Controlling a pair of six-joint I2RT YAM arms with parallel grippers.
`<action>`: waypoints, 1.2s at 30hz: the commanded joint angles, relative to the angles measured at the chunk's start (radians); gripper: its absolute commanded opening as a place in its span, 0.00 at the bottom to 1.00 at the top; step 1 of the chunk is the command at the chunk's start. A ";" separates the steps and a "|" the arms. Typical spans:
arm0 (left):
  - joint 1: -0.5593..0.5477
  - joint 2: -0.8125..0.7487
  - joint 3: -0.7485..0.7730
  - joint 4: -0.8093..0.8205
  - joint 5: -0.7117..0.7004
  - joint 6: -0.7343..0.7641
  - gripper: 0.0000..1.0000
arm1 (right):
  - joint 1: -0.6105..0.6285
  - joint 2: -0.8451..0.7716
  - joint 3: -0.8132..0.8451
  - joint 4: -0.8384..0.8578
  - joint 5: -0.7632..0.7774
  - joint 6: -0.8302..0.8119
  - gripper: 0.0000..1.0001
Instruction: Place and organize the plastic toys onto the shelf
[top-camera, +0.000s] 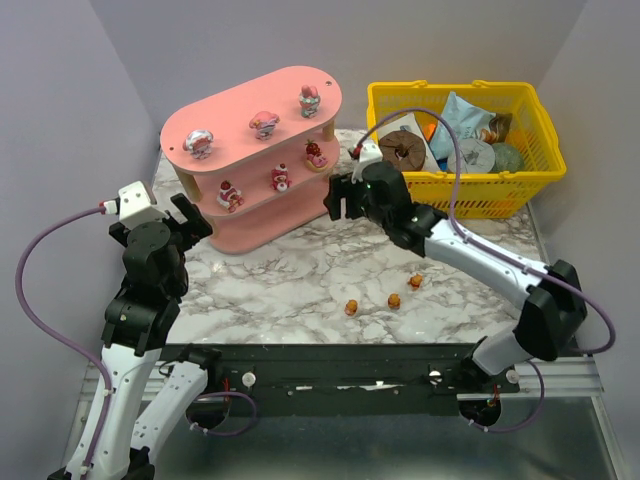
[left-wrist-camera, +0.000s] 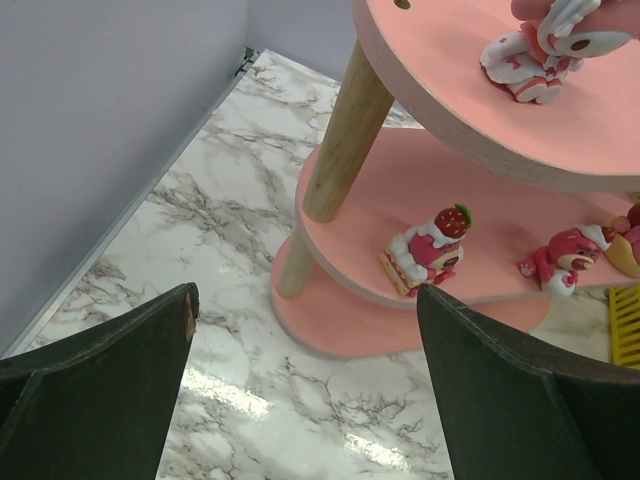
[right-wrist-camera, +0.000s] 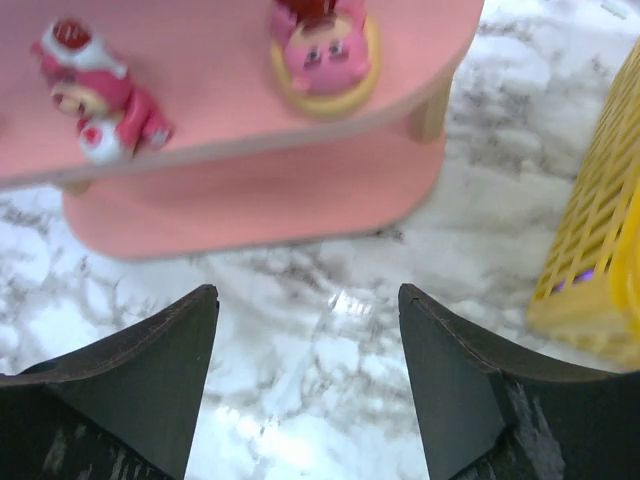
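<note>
The pink shelf (top-camera: 285, 88) stands at the back left of the marble table. Three toys sit on its top board, among them a pink one (top-camera: 264, 123). Three more stand on the middle board, such as a red one (top-camera: 281, 178). Three orange-brown toys (top-camera: 394, 300) lie loose on the table in front. My right gripper (top-camera: 338, 198) hovers open and empty just right of the shelf, facing a pink toy on a yellow disc (right-wrist-camera: 325, 50). My left gripper (top-camera: 190, 215) is open and empty at the shelf's left end, near a cake-shaped toy (left-wrist-camera: 425, 250).
A yellow mesh basket (top-camera: 535, 180) with packets and a brown ring stands at the back right, close to my right arm, and its wall (right-wrist-camera: 600, 250) shows in the right wrist view. Grey walls enclose the table on the left, back and right.
</note>
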 joint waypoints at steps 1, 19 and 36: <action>0.007 0.007 -0.006 0.010 0.057 -0.013 0.99 | 0.084 -0.120 -0.147 -0.102 0.034 0.161 0.80; -0.007 -0.024 -0.092 0.012 0.135 -0.076 0.99 | 0.522 0.153 -0.138 -0.800 0.602 1.132 0.87; -0.009 -0.047 -0.115 0.010 0.181 -0.076 0.99 | 0.507 0.153 -0.214 -0.583 0.547 1.097 0.72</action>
